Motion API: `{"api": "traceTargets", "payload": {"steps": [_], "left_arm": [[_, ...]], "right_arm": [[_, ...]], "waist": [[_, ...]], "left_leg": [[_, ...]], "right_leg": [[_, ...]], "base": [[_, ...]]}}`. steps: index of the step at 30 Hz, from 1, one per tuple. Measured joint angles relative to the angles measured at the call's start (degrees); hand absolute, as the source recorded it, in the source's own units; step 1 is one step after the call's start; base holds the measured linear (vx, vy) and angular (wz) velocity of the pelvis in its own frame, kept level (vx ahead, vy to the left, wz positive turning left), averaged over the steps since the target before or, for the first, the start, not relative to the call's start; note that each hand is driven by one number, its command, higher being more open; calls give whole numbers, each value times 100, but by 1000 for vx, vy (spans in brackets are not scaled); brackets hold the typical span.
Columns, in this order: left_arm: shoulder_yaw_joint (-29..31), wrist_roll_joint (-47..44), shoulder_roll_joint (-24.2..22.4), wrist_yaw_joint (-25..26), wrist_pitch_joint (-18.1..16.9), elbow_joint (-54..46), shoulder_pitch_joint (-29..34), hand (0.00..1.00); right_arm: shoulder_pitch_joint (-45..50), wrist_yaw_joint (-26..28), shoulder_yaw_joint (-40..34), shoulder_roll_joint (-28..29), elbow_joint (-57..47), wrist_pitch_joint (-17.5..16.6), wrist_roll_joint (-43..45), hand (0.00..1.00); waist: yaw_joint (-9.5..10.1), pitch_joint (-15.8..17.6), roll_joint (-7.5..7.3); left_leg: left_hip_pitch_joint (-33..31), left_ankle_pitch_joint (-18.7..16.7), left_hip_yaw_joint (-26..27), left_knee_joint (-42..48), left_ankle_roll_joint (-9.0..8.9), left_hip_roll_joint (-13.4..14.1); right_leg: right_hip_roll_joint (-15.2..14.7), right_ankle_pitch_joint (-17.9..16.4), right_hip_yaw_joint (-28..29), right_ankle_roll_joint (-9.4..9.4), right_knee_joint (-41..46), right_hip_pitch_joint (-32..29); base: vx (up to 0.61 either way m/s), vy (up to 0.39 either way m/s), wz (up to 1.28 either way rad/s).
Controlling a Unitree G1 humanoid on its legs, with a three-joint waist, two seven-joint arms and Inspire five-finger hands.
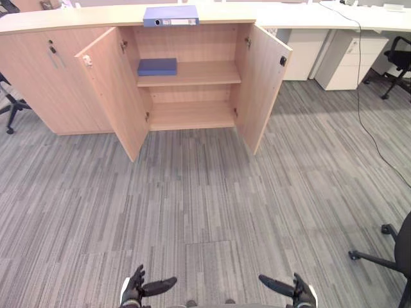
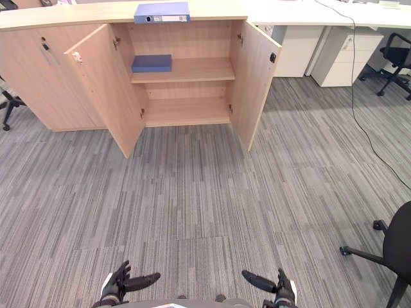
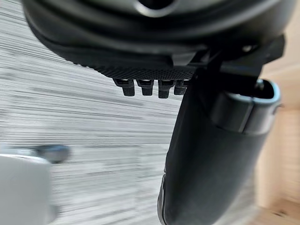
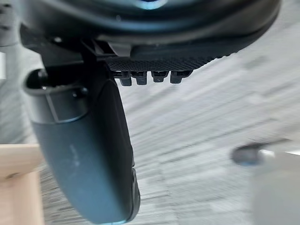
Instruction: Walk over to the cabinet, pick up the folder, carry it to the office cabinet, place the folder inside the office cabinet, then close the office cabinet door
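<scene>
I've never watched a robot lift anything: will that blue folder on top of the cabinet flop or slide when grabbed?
The blue folder looks like a thick, boxy binder, so probably stiff. It lies flat on the smooth cabinet top, so a push may slide it rather than tip it.

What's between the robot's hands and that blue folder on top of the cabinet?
Bare grey carpet stretches from the left hand and right hand to the open wooden cabinet, whose top carries the blue folder; the left eye view shows it.
</scene>
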Motion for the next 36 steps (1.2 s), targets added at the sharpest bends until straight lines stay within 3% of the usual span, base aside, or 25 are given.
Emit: {"api": "traceTargets", "payload": {"steps": [7,10,17,21,23,24,27,28,29,30,32,33,34,35,36], "left_arm": [[18,12,-3,0,-52,-444,68,100],[70,11,-11,4,-50,-455,95,100],[211,-8,-79,104,-45,-880,197,100],[274,-169,-213,128,-40,-1233,277,100],[262,-220,-205,135,-38,-1320,249,100],[245,-223,-172,144,-41,-1349,232,100],[151,-310,-10,276,-39,-1356,35,100],[149,-332,-8,311,-40,-1342,-135,100],[144,-336,-35,358,-44,-1324,-359,100],[139,-347,-36,370,-58,-1319,-455,100],[102,-403,58,390,-91,-1298,-614,100],[88,-403,63,399,-89,-1282,-592,100],[58,-404,-39,416,-82,-1237,-648,100],[10,-399,-17,406,-81,-1235,-704,100],[-67,-400,-78,342,-71,-1226,-763,100]], "right_arm": [[-143,84,44,-75,-268,-64,-562,100],[-197,102,205,-153,-278,-63,-731,100],[-319,63,357,-383,-547,-37,-735,100],[-417,-20,368,-417,-739,6,-732,100],[-423,-25,428,-397,-876,17,-727,100],[-400,-25,455,-381,-939,16,-727,100],[-447,-50,588,-395,-1019,15,-719,100],[-478,-56,598,-421,-1048,14,-719,100],[-525,-62,613,-472,-1051,14,-719,100],[-554,-63,653,-502,-1051,14,-718,100],[-514,-71,786,-500,-1161,9,-725,100],[-456,-78,799,-502,-1192,7,-725,100],[-559,-99,781,-540,-1164,25,-725,100],[-604,-124,749,-485,-1168,19,-724,100],[-625,-121,736,-475,-1157,20,-724,100]], "waist": [[-29,177,13],[-29,241,18],[5,442,153],[19,484,193],[16,575,224],[-18,625,225],[-112,784,258],[-145,896,350],[-161,1004,501],[-172,1048,562],[-288,1096,441],[-326,1084,418],[-352,1140,631],[-415,1165,605],[-428,1194,560]], "left_leg": [[97,-20,81,-103,-31,-45],[52,-95,151,-18,-133,-54],[-546,-714,310,884,36,10],[-876,-1201,421,1507,175,-14],[-652,-1388,333,1549,340,-77],[-560,-1419,275,1541,416,-91],[-5,-1573,17,1295,415,-66],[167,-1583,-100,1150,397,45],[365,-1580,-237,934,366,257],[468,-1574,-279,824,273,365],[894,-1697,-428,666,-177,507],[1026,-1768,-466,675,-303,545],[1036,-1779,-514,941,-473,824],[902,-1619,-518,1235,-763,835],[567,-1109,-391,2175,-997,837]], "right_leg": [[-51,12,-22,19,-127,105],[-74,10,13,21,-128,84],[-88,-81,86,124,-40,-167],[-200,-833,60,328,1292,-844],[-345,-1104,-263,396,2996,-1543],[-369,-1195,-357,363,3427,-1698],[-374,-1450,-759,146,3495,-2280],[-285,-1422,-872,97,3290,-2469],[-130,-1270,-1077,47,2890,-2771],[-62,-1038,-1162,47,2537,-2935],[-11,454,-1229,-76,930,-3139],[-48,1106,-1221,-182,867,-3098],[58,1225,-1405,-430,1348,-3127],[-4,961,-1447,-507,1561,-3138],[-105,562,-1527,-517,1869,-2981]], "base": [[56,23,0],[18,3,-8],[8,25,-10],[88,72,-8],[199,89,4],[305,73,26],[424,28,40],[491,-44,63],[398,-62,61],[643,-103,64],[676,-133,67],[697,-191,53],[687,-196,41],[666,-224,50],[680,-274,56]]}}
